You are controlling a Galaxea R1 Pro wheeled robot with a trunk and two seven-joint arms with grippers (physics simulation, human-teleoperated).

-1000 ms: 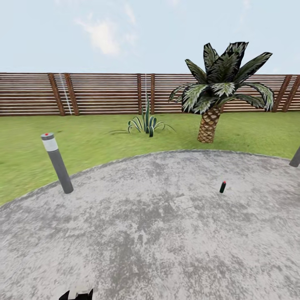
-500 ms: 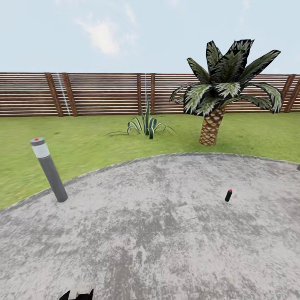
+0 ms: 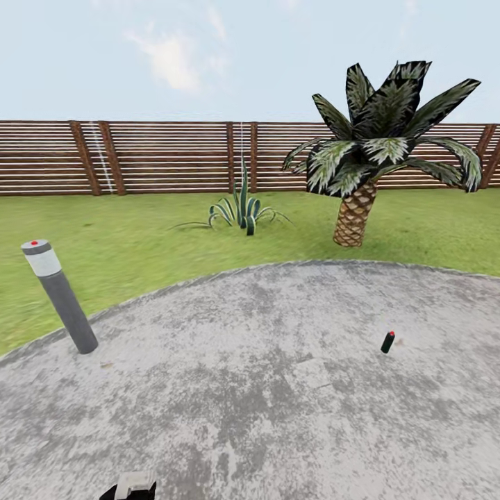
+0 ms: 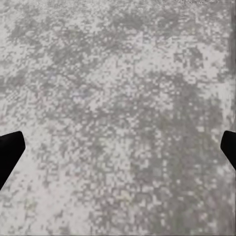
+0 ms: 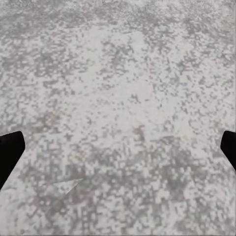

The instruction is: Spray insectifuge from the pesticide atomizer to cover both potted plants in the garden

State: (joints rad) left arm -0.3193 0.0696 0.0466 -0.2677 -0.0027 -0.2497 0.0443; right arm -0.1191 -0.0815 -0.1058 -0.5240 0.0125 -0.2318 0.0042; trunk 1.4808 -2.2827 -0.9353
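On the round grey patio (image 3: 229, 389), right of centre, your pesticide atomizer (image 3: 387, 342) stands slightly tilted, dark with a red tip. One potted plant (image 3: 242, 208) sits on the far lawn (image 3: 139, 236) near the fence (image 3: 167, 157), left of the palm (image 3: 361, 167). Grey bollard lamp (image 3: 59, 296) stands at the patio's left edge. Your left hand (image 4: 118, 147) and right hand (image 5: 118, 147) both hang wide open over bare paving, holding nothing.

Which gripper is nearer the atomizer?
Right, probably: the atomizer stands ahead, right of centre. The left gripper and right gripper both hang over paving, short of it.
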